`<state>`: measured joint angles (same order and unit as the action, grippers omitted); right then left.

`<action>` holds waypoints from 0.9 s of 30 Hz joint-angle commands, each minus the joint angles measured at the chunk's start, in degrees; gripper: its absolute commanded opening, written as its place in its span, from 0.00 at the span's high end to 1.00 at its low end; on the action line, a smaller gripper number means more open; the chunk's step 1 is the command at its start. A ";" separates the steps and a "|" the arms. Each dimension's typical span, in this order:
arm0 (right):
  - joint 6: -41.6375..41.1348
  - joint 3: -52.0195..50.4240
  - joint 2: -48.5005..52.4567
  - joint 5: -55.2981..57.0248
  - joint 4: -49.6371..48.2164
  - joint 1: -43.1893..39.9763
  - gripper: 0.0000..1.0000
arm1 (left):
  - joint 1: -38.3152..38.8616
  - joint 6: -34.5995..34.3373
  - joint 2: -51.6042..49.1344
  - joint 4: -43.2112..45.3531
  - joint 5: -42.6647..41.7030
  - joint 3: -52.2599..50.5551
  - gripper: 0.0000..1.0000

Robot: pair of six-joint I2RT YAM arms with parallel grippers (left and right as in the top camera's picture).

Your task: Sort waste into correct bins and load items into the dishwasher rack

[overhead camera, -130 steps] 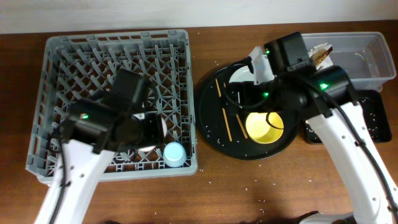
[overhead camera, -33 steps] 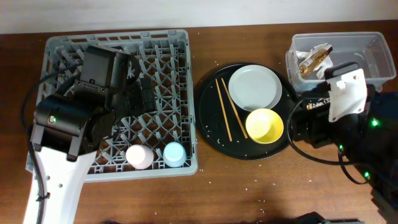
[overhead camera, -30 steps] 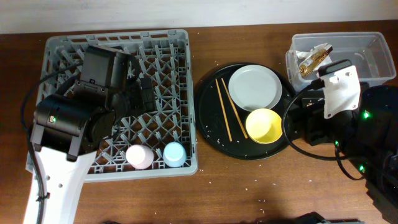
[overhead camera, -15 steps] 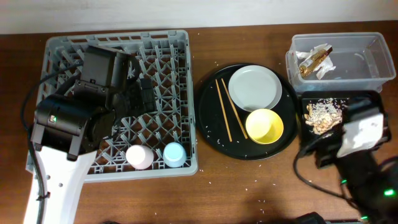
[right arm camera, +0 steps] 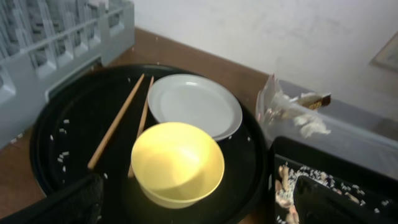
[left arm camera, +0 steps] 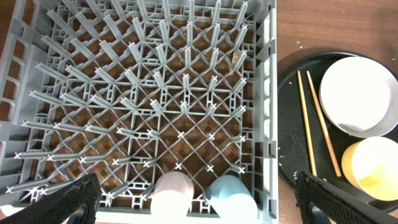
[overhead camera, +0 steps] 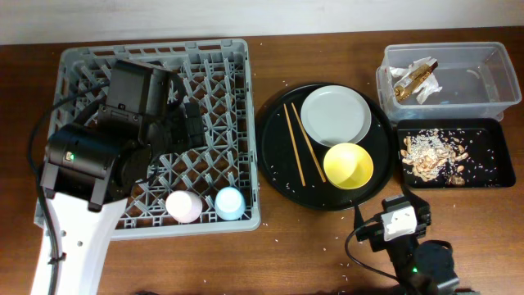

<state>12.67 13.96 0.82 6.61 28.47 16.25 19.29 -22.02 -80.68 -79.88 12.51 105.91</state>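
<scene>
The left gripper (left arm camera: 202, 200) and right gripper (right arm camera: 205, 202) hung with jaws wide apart, holding nothing. Nearest, the pink cup (overhead camera: 183, 206) and blue cup (overhead camera: 230, 202) sat in the rack (overhead camera: 90, 65). The yellow bowl (overhead camera: 348, 165), chopsticks (overhead camera: 300, 152) and plate (overhead camera: 335, 115) lay on the round tray (overhead camera: 274, 164). Food scraps (overhead camera: 430, 153) lay in the black tray (overhead camera: 501, 156), and beyond it the napkin (overhead camera: 413, 78) lay in the clear tub (overhead camera: 483, 78).
</scene>
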 commanded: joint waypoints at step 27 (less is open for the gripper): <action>0.20 -13.64 -0.61 0.09 -24.48 -0.20 0.01 | 10.47 -0.17 -11.65 12.09 -20.94 0.15 0.04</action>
<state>12.67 0.93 0.69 6.61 4.05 16.25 21.30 -22.90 -83.07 -69.56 -5.93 105.97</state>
